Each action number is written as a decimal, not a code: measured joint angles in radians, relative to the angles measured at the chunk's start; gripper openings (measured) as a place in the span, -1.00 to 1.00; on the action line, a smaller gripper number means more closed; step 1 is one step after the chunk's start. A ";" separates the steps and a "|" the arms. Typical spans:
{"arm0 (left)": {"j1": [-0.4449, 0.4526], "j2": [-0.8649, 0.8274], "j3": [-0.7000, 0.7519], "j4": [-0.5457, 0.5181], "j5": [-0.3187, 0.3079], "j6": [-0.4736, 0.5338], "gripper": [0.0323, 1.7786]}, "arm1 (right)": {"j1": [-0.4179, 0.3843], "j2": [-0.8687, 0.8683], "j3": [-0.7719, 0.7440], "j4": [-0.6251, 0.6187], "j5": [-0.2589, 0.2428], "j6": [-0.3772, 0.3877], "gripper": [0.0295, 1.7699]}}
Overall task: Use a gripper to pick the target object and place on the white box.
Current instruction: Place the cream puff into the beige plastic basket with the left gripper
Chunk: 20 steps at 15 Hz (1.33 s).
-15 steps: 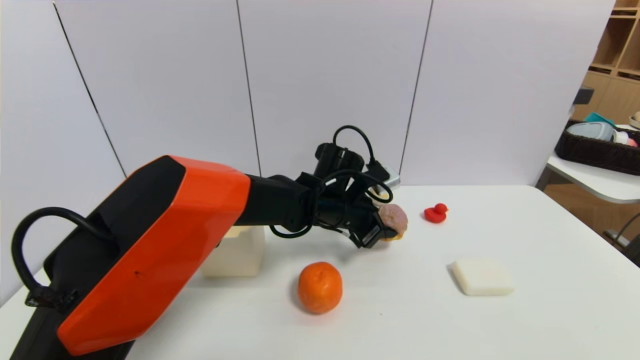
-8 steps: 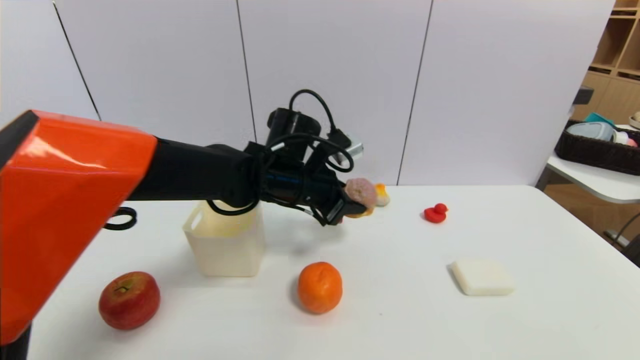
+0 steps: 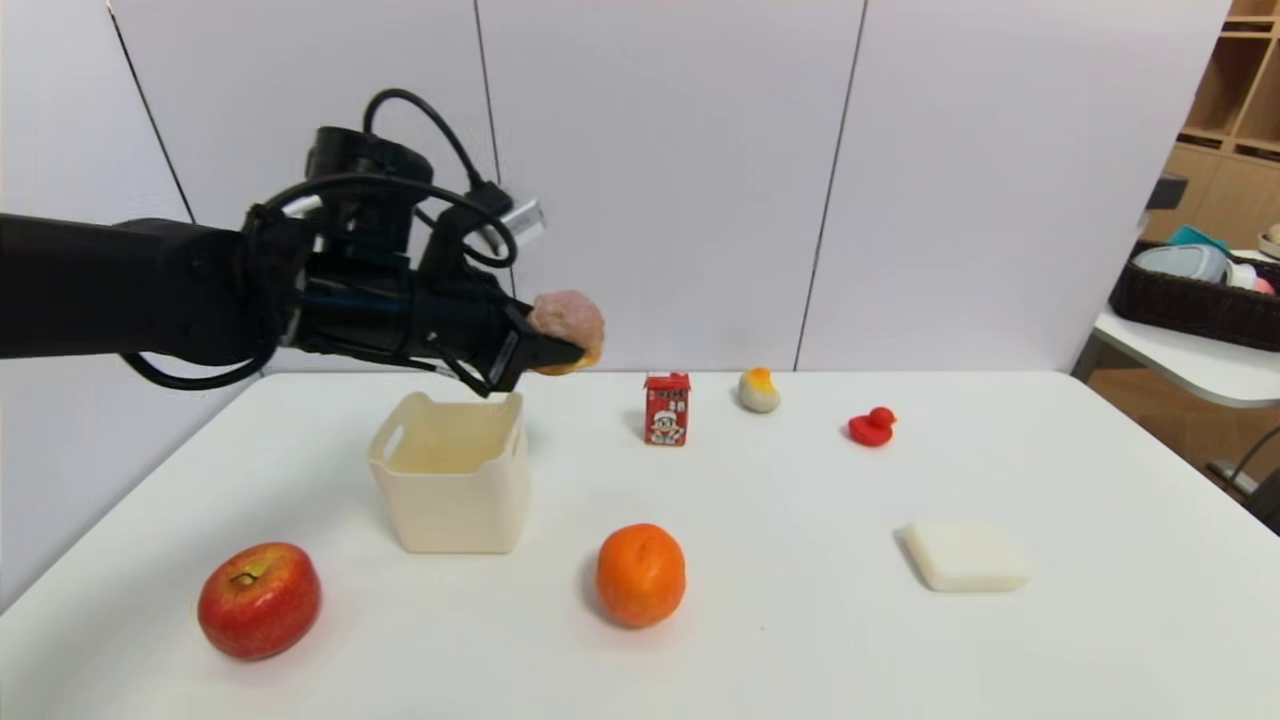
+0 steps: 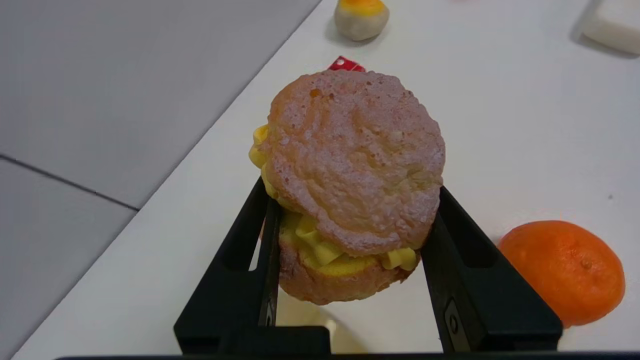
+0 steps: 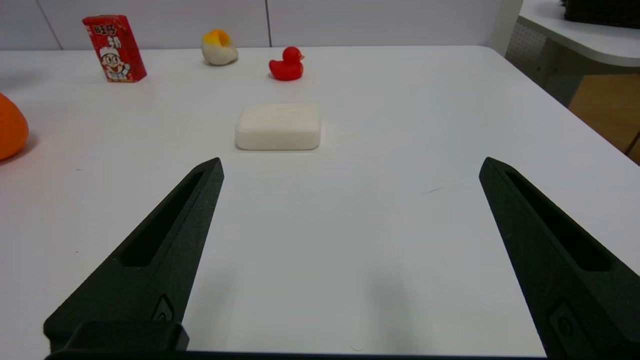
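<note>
The left gripper (image 3: 545,350) is up in the air, above the back of the white table (image 3: 800,640). Its two black fingers (image 4: 250,260) squeeze the pastry (image 3: 566,318) from both sides. The pastry has a pink top and yellow cream in the middle. It hangs just past the back right corner of the white box (image 3: 455,487), higher than the rim. The box is open on top and looks bare inside. The air between the pastry and the box is clear.

A red apple (image 3: 259,598) sits near the front left edge of the table. An orange (image 3: 641,574) sits just to the right of the box, toward the front. A red juice carton (image 3: 667,409) stands upright behind the orange, to the right of the gripper. A little grey and orange egg toy (image 3: 759,389) and a red duck (image 3: 872,426) sit farther right along the back. A flat white block (image 3: 965,553) lies on the right side, well apart from the box. There is lots of bare table at the front and right.

The right gripper (image 5: 350,167) waits low over the front right of the table, with its fingers spread wide and nothing between them.
</note>
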State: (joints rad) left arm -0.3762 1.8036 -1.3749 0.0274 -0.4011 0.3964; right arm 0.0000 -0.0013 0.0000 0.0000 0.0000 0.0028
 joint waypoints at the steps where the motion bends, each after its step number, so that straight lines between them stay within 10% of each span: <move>1: 0.024 -0.025 0.024 0.000 0.000 -0.002 -0.09 | 0.000 0.000 0.000 0.000 0.000 0.000 1.00; 20: 0.177 -0.105 0.306 -0.088 0.000 -0.016 -0.09 | 0.000 0.000 0.000 0.000 0.000 0.000 1.00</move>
State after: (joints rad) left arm -0.1989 1.6985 -1.0685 -0.0606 -0.4011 0.3804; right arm 0.0000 -0.0013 0.0000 0.0004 0.0000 0.0032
